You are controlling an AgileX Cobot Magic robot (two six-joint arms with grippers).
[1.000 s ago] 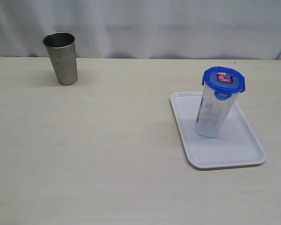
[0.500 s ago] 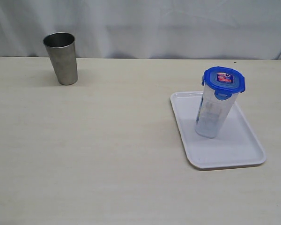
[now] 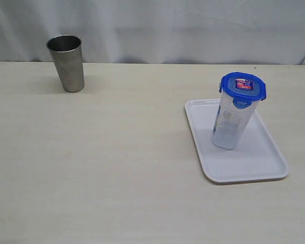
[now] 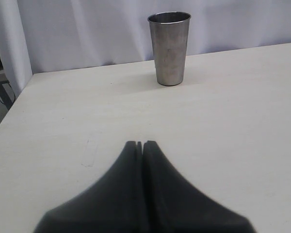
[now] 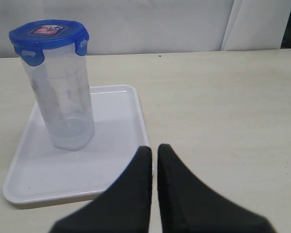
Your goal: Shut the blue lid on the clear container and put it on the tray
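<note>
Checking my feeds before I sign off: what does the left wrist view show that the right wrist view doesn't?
Only left wrist: the steel cup and the left hand, shut and empty. Only right wrist: the clear container with the blue lid on it, standing on the tray, and the right hand, shut and empty. Both: the pale table and the white curtain behind.

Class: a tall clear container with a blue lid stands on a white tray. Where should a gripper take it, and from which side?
Probably at mid-body of the tall clear plastic container, below the round blue snap lid, approaching level from the side. It stands upright and narrow enough to span; the lid's flaps jut wider, and the flat white tray has only a low rim.
</note>
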